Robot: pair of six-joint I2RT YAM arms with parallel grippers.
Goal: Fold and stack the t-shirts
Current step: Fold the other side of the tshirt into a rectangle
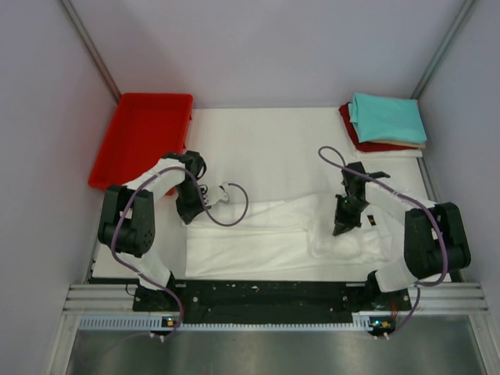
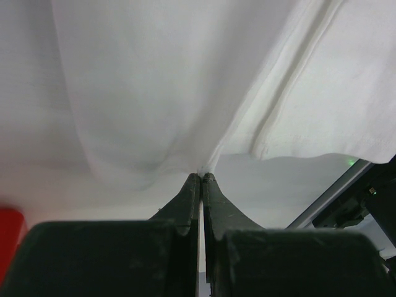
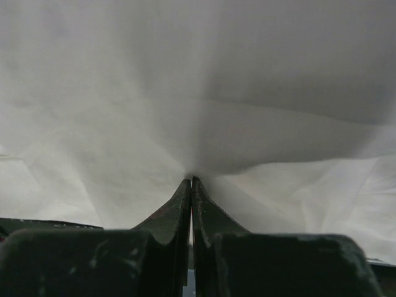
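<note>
One long white cloth t-shirt point(image 1: 266, 234) lies apparently part-folded across the near middle of the white table point(image 1: 266, 148); left gripper point(image 2: 202, 176) and right gripper point(image 3: 190, 180) each pinch shut on its fabric; the teal-topped folded shirt stack point(image 1: 388, 119) sits at the far right corner; final folds and stacking remain.

white t-shirt point(image 1: 266, 234): plain white where it shows, soft grey in its creases
teal t-shirt point(image 1: 387, 117): plain teal, no pattern
dark red t-shirt point(image 1: 361, 141): dark red, plain
my left claw point(image 2: 202, 176): fingers near black with a green cast
my right claw point(image 3: 190, 179): the same dark green-black, flecked with pale scuffs
my left arm point(image 1: 156, 178): white shell, black joints
my right arm point(image 1: 391, 199): white shell, black joints
cables point(image 1: 226, 212): purple
tray point(image 1: 141, 141): bright red
table cover point(image 1: 266, 141): white
walls point(image 1: 258, 47): pale lilac-grey
</note>
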